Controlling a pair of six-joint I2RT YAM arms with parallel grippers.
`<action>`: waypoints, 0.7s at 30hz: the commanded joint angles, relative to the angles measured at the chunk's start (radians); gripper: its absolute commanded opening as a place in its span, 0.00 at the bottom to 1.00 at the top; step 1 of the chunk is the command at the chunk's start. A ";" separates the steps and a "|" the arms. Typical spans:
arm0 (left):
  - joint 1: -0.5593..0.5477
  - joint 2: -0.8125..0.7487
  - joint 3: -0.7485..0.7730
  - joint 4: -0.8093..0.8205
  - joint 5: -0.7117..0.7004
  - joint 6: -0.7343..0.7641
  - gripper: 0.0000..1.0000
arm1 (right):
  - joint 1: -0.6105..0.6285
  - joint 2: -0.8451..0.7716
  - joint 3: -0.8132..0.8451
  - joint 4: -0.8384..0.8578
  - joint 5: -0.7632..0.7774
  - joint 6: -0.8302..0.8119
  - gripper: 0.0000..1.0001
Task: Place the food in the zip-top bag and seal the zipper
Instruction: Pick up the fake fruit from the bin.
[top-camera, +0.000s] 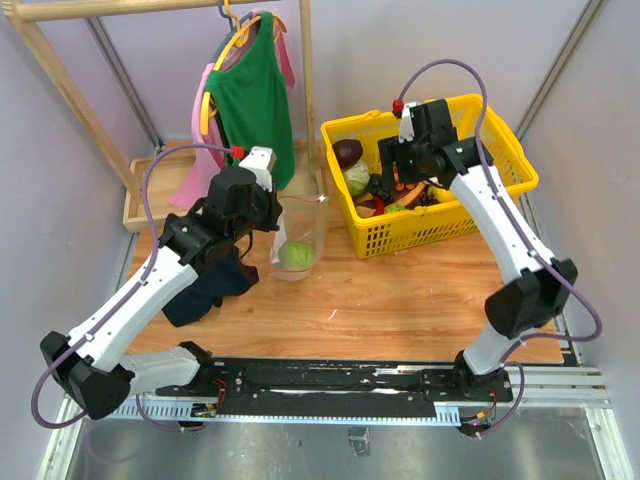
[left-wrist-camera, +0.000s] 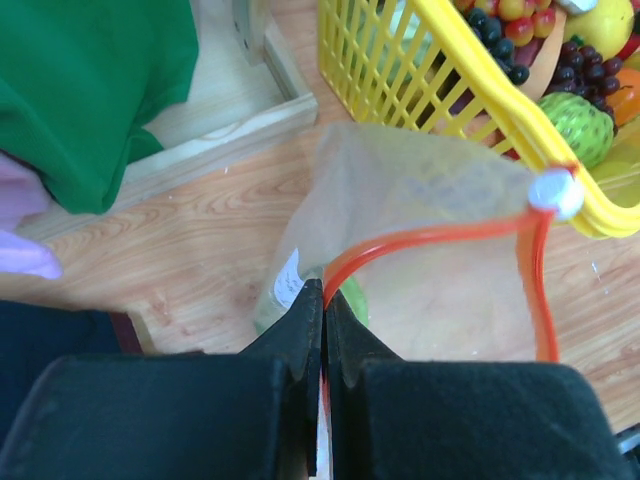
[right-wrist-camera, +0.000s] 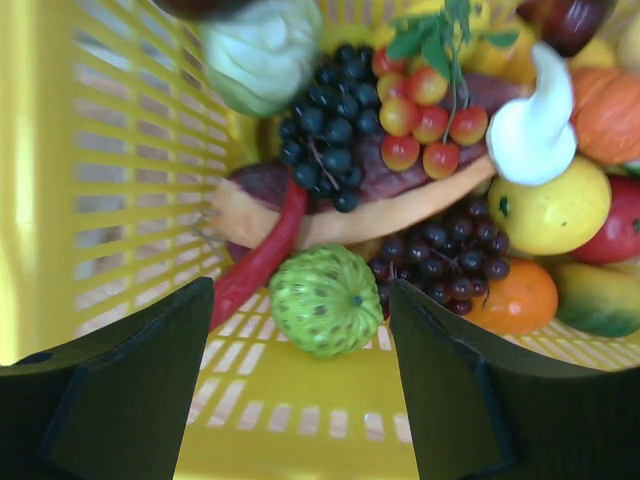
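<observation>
Spanning the frame, a wooden table (top-camera: 400, 300) carries a wooden clothes rack (top-camera: 60, 80) at its back left, where a green garment (top-camera: 252, 100) hangs on a yellow hanger. A yellow basket (top-camera: 440, 228) stands at the back right, heaped with toy food (top-camera: 385, 185).

The left arm reaches in from the near left edge over a dark cloth (top-camera: 205, 290) lying on the table. The right arm bends over the basket from the near right.

Between rack and basket, just left of the basket, the zip-top bag (top-camera: 297, 235) is held up by its mouth. The left gripper (left-wrist-camera: 322, 295) is pinched tight on the bag's edge — its jaws meet with only the plastic between them. A round green piece (top-camera: 295, 254) sits low inside the bag.

The right gripper (right-wrist-camera: 300, 290) hangs above the food in the basket with its jaws spread wide and nothing in them. In the right wrist view a bumpy green fruit (right-wrist-camera: 325, 300) lies between the two fingers, below their tips. Around it lie a pale cabbage (right-wrist-camera: 265, 50), a yellow lemon (right-wrist-camera: 545, 210), dark grapes (right-wrist-camera: 325, 115), cherry tomatoes (right-wrist-camera: 425, 100), an orange (right-wrist-camera: 520, 295) and a red chilli (right-wrist-camera: 262, 255).

The zipper (left-wrist-camera: 440, 235) bows in an orange-red arc from the left gripper's fingers — the mouth stands open — with a small white slider (left-wrist-camera: 556, 192) at its far corner, against the basket's rim.
</observation>
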 joint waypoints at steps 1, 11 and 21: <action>0.009 0.014 0.056 -0.001 -0.024 0.035 0.01 | -0.045 0.097 0.058 -0.140 -0.048 -0.028 0.74; 0.010 0.023 -0.006 0.041 0.002 0.047 0.01 | -0.072 0.269 0.107 -0.257 -0.092 -0.092 0.83; 0.022 0.015 -0.066 0.069 0.023 0.044 0.00 | -0.073 0.435 0.154 -0.369 -0.074 -0.147 0.91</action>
